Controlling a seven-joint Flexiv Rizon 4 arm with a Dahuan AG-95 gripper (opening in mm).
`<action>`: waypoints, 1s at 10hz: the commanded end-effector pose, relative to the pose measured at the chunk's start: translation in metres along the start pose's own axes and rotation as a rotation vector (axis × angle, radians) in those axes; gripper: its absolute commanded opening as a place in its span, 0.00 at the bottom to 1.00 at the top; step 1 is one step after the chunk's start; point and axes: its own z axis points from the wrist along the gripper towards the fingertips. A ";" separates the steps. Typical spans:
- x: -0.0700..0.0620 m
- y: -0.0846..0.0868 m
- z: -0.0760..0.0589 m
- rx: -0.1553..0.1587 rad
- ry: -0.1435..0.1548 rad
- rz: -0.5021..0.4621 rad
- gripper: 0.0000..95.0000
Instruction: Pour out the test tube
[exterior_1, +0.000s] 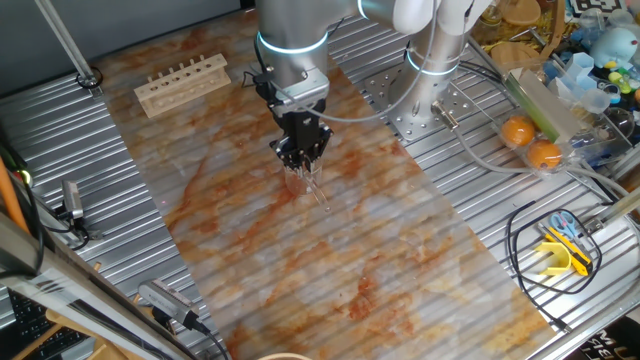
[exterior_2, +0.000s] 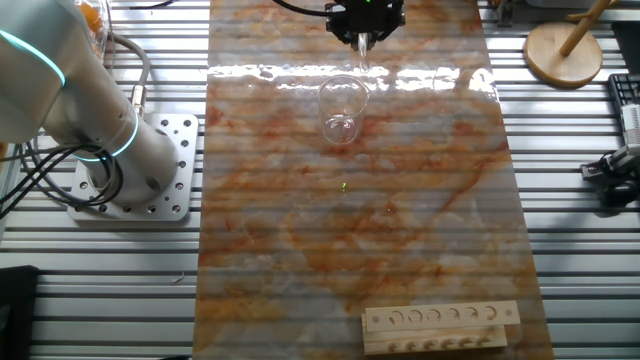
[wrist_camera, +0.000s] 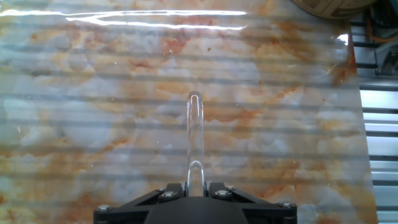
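Hand view: test tube (wrist_camera: 195, 140) clamped between the 2 fingers of the gripper (wrist_camera: 195, 186), jutting straight out from the jaws with its rounded end farthest from the camera, over the marbled orange and grey mat (wrist_camera: 93, 124). Seen from one fixed view as a thin, nearly see-through sliver (exterior_1: 315, 186) slanting down from the black gripper (exterior_1: 301, 160), low over the middle of the mat (exterior_1: 400, 260); whether it holds any liquid, cannot tell. Seen from the other fixed view only faintly (exterior_2: 361, 52), below the gripper (exterior_2: 364, 30) near the far edge of the mat (exterior_2: 280, 250).

Just in front of the tube in that other fixed view: clear glass beaker (exterior_2: 342, 108), standing upright, its mouth facing up. Hard to make out in the first fixed view.

Pale wooden rack (exterior_2: 441, 327) with a row of holes near the opposite edge of the mat, well apart from the tube; also by a corner of the mat in one fixed view (exterior_1: 182, 83).

2 oranges (exterior_1: 530, 142) at the cluttered table side, beyond the arm's base (exterior_1: 430, 110).
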 end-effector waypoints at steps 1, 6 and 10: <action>0.000 0.000 0.000 0.001 -0.009 0.001 0.00; 0.001 0.000 -0.001 0.003 -0.042 0.008 0.00; 0.001 0.000 -0.001 0.004 -0.065 0.014 0.00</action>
